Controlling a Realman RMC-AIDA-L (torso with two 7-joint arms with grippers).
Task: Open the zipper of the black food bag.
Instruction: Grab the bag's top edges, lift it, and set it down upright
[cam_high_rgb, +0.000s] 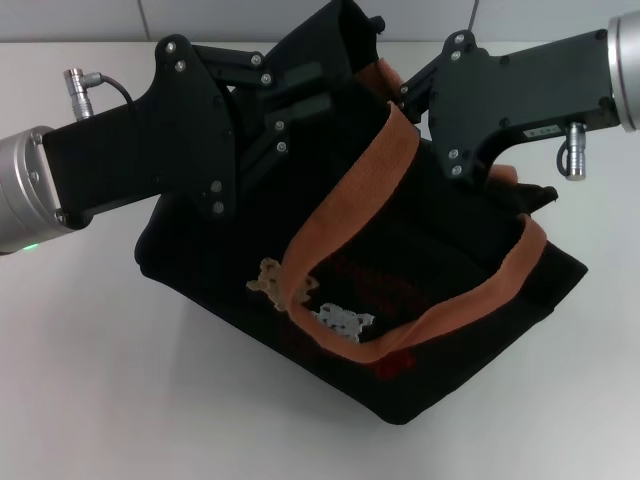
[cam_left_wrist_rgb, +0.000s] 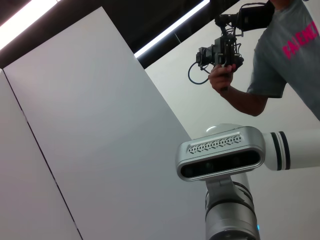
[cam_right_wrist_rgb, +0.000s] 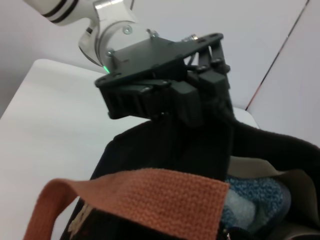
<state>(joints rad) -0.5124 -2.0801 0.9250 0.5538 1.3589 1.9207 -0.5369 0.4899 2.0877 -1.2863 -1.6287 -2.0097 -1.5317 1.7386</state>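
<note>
The black food bag (cam_high_rgb: 460, 240) lies tilted on the white table, front face up, showing two bear patches (cam_high_rgb: 343, 322) and a red mark (cam_high_rgb: 395, 365). Its orange-brown handles (cam_high_rgb: 350, 200) loop over the front. My left gripper (cam_high_rgb: 300, 95) is at the bag's far top edge; in the right wrist view this left gripper (cam_right_wrist_rgb: 200, 107) is shut on the black fabric rim. My right gripper (cam_high_rgb: 410, 95) reaches to the same edge beside a handle, its tips hidden. The bag's mouth gapes, with something blue and fuzzy (cam_right_wrist_rgb: 255, 197) inside. The zipper is hidden.
White table (cam_high_rgb: 100, 380) surrounds the bag, with pale wall panels behind. The left wrist view faces upward at the robot's head (cam_left_wrist_rgb: 220, 152) and a person holding a camera (cam_left_wrist_rgb: 225, 50).
</note>
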